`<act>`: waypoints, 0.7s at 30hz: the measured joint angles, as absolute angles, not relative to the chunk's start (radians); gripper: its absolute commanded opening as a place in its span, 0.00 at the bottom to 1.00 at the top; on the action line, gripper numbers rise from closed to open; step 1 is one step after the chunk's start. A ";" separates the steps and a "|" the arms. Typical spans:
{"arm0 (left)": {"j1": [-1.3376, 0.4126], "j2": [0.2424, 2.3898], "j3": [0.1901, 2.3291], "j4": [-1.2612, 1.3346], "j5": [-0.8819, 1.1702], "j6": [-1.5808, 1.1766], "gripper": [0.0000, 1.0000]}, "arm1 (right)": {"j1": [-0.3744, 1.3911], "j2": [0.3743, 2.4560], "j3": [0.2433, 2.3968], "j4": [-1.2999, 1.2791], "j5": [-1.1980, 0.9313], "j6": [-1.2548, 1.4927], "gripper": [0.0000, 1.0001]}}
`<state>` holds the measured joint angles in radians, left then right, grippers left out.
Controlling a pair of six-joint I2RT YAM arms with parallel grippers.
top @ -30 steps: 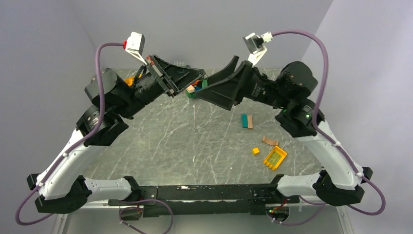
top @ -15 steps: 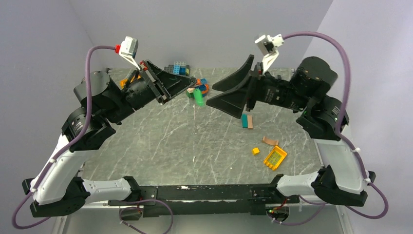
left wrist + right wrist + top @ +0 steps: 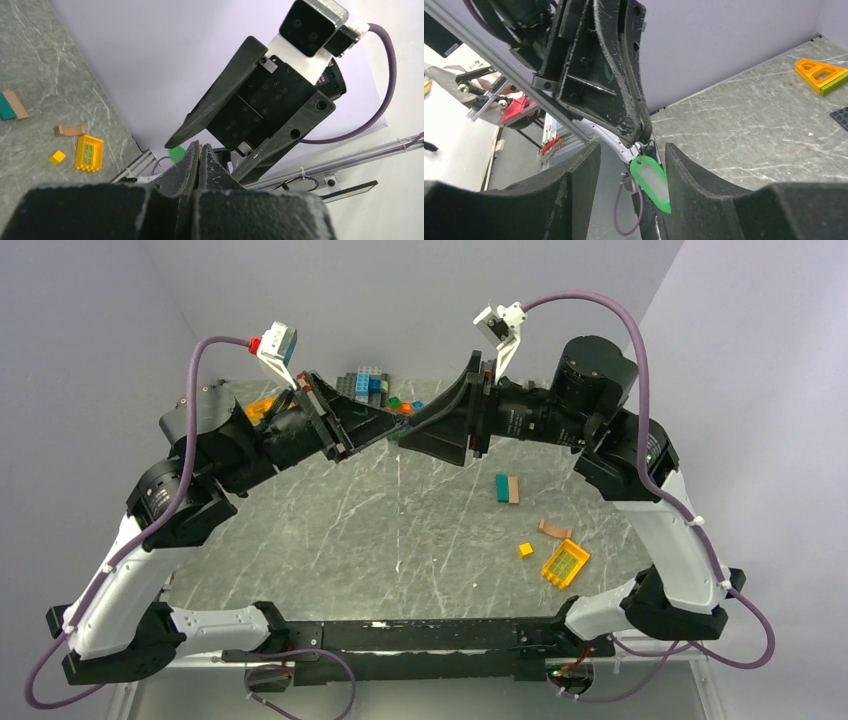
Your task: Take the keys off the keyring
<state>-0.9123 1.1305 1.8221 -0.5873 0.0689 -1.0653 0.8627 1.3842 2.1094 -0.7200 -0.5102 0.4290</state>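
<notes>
The two grippers meet tip to tip in the air above the middle of the desk's (image 3: 420, 530) far edge. The left gripper's (image 3: 644, 141) jaws are pressed shut, and the green key tag (image 3: 651, 182) hangs from their tips. The right gripper's (image 3: 631, 152) jaws stand apart with the tag between them. The tag sits closer to one finger, and I cannot tell whether it touches.

green key tag (image 3: 651, 182) w/ clear window, hanging tilted, mid-air

Two claws: left claw (image 3: 200, 150), right claw (image 3: 629, 152). One green tag (image 3: 651, 182). One yellow grid brick (image 3: 565, 564). One orange triangle (image 3: 822, 75).
</notes>
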 measured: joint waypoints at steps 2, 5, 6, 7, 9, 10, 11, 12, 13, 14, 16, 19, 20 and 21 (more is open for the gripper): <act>-0.912 1.131 1.822 -0.592 0.077 -1.068 0.00 | 0.863 1.384 2.115 -0.720 -0.517 0.426 0.46; -0.912 1.130 1.822 -0.597 0.082 -1.068 0.00 | 0.863 1.384 2.116 -0.720 -0.526 0.424 0.40; -0.912 1.130 1.822 -0.597 0.082 -1.068 0.00 | 0.863 1.384 2.116 -0.720 -0.527 0.423 0.39; -0.912 1.130 1.822 -0.597 0.082 -1.068 0.00 | 0.863 1.384 2.116 -0.720 -0.529 0.422 0.38; -0.912 1.129 1.822 -0.597 0.082 -1.068 0.00 | 0.863 1.384 2.116 -0.720 -0.531 0.422 0.36; -0.912 1.129 1.822 -0.597 0.083 -1.068 0.00 | 0.863 1.384 2.116 -0.720 -0.533 0.422 0.34; -0.912 1.129 1.822 -0.597 0.083 -1.068 0.00 | 0.863 1.384 2.115 -0.720 -0.534 0.422 0.31; -0.912 1.130 1.822 -0.597 0.083 -1.068 0.00 | 0.863 1.384 2.115 -0.720 -0.534 0.422 0.28; -0.912 1.130 1.822 -0.597 0.085 -1.068 0.00 | 0.863 1.384 2.115 -0.720 -0.533 0.422 0.25; -0.912 1.130 1.822 -0.596 0.087 -1.068 0.00 | 0.863 1.384 2.115 -0.720 -0.533 0.421 0.23; -0.912 1.129 1.822 -0.595 0.090 -1.068 0.00 | 0.860 1.384 2.115 -0.720 -0.533 0.422 0.19; -0.912 1.129 1.822 -0.593 0.089 -1.068 0.00 | 0.859 1.383 2.115 -0.722 -0.534 0.422 0.12; -0.912 1.129 1.822 -0.593 0.090 -1.068 0.00 | 0.859 1.382 2.115 -0.722 -0.534 0.422 0.09; -0.912 1.130 1.822 -0.593 0.090 -1.068 0.00 | 0.859 1.380 2.114 -0.722 -0.534 0.422 0.04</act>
<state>-0.9115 1.1297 1.8221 -0.5926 0.0902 -1.0679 0.8589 1.3800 2.1139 -0.7219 -0.5339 0.4217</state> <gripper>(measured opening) 0.012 0.141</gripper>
